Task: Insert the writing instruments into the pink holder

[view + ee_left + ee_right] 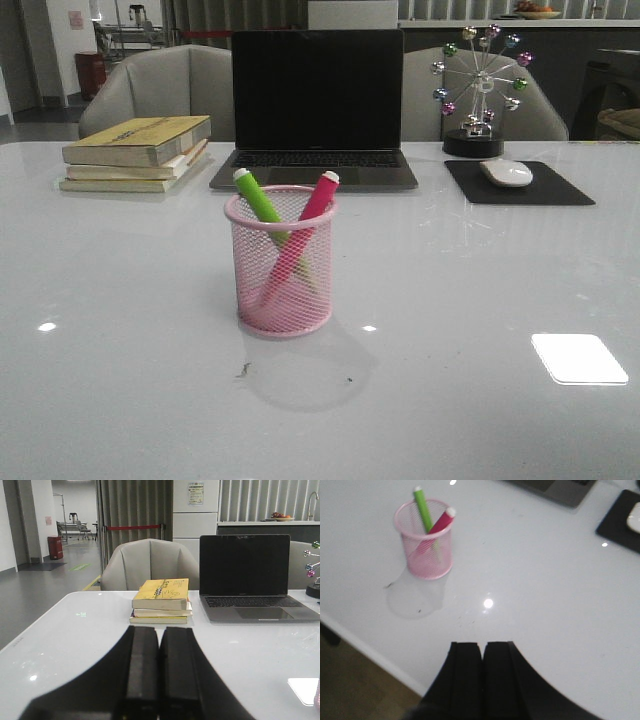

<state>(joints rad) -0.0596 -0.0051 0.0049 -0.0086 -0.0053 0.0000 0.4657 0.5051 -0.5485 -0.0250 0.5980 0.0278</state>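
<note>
Pink holder (281, 262) stands upright mid-table, in front of laptop (316, 105). We see green marker (259, 201) and magenta marker (311, 213) both inside, crossed, tips above the rim. Left gripper (159, 672) and right gripper (482, 672): fingers pressed together, empty, well apart from the cup.

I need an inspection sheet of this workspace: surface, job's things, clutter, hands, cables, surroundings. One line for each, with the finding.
Surface: white glossy table, light glare, a few dark specks near the cup.
Job's things: green marker and pink marker both stand crossed inside the pink cup, tips above the rim; cup upright.
Clutter: book stack, laptop open with dark screen, mouse on black pad, Ferris wheel ornament.
Hands: left hand shut, empty; right hand shut, empty, away from the cup.
Cables: nothing seen.
Surroundings: grey chairs behind the table; curtain and corridor beyond.
</note>
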